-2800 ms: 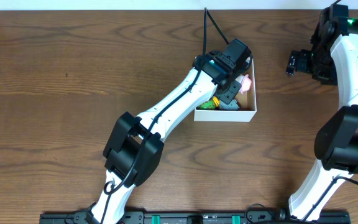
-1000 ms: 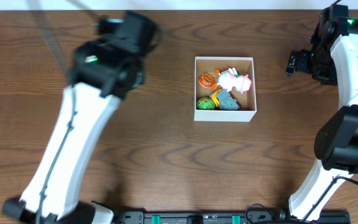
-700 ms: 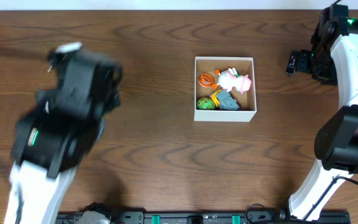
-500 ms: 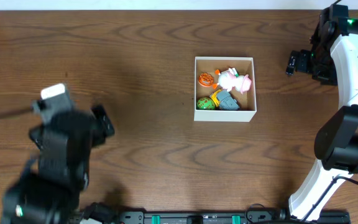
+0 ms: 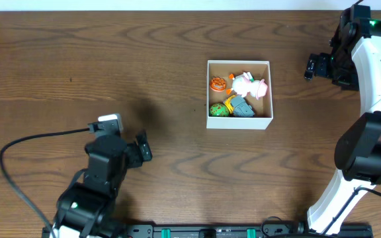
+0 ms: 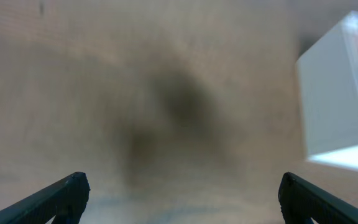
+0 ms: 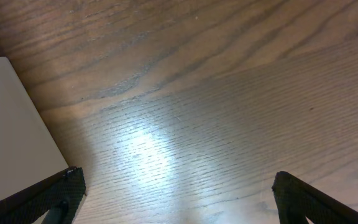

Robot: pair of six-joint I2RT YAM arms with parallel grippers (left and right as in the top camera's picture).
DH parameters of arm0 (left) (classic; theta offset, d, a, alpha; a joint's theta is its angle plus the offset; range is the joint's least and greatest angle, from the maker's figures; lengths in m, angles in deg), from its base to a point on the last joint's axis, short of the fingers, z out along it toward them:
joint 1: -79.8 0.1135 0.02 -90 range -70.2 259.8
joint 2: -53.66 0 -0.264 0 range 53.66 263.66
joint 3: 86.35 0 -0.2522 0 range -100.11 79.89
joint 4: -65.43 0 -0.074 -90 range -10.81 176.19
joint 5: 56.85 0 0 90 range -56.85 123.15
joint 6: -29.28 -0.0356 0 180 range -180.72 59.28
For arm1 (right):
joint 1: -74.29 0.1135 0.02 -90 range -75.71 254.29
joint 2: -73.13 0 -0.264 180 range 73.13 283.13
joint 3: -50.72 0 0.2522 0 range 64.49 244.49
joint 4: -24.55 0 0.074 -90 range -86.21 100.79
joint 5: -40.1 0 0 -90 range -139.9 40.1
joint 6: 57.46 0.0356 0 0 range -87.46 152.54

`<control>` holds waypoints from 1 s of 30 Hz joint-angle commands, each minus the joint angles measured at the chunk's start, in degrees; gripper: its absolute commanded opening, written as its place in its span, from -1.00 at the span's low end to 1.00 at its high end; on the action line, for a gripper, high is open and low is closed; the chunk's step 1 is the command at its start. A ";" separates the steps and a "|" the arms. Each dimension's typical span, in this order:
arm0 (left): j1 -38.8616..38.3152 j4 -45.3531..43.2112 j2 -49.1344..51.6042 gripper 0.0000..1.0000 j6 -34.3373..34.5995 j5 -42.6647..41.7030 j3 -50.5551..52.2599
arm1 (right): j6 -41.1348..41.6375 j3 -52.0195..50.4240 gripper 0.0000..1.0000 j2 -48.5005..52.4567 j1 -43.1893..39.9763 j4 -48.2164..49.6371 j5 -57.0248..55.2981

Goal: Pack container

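container [image 5: 238, 121]: on the worktop [image 5: 177, 59], centre-right, small toys [image 5: 237, 94] inside
left claw [image 5: 142, 147]: wide open, empty, well apart from it
right claw [image 5: 311, 66]: wide open, empty, near its right side
risk: a low approach could clip a thin wall and shove the container

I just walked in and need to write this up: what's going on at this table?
Nothing is being handled right now. The container sits on the table with several small toys inside. The left arm is at the front left, well apart from it, jaws open and empty. The right arm hangs to the container's right, jaws open and empty too.
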 commanded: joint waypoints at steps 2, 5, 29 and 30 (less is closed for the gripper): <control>0.11 1.03 3.04 0.96 1.38 -0.79 0.39 | 0.61 -0.04 0.98 -0.59 -0.33 -0.02 -0.17; 0.11 1.33 5.57 0.96 1.36 -0.76 0.39 | 0.61 -0.04 0.98 -0.59 -0.31 0.00 -0.20; 0.11 -19.19 24.33 0.96 -17.66 -15.78 0.63 | 0.61 -0.04 0.98 -0.59 -0.31 -0.02 -0.20; 0.09 -19.21 23.76 0.96 -18.08 -15.78 0.85 | 0.61 -0.04 0.99 -0.59 -0.31 0.00 -0.17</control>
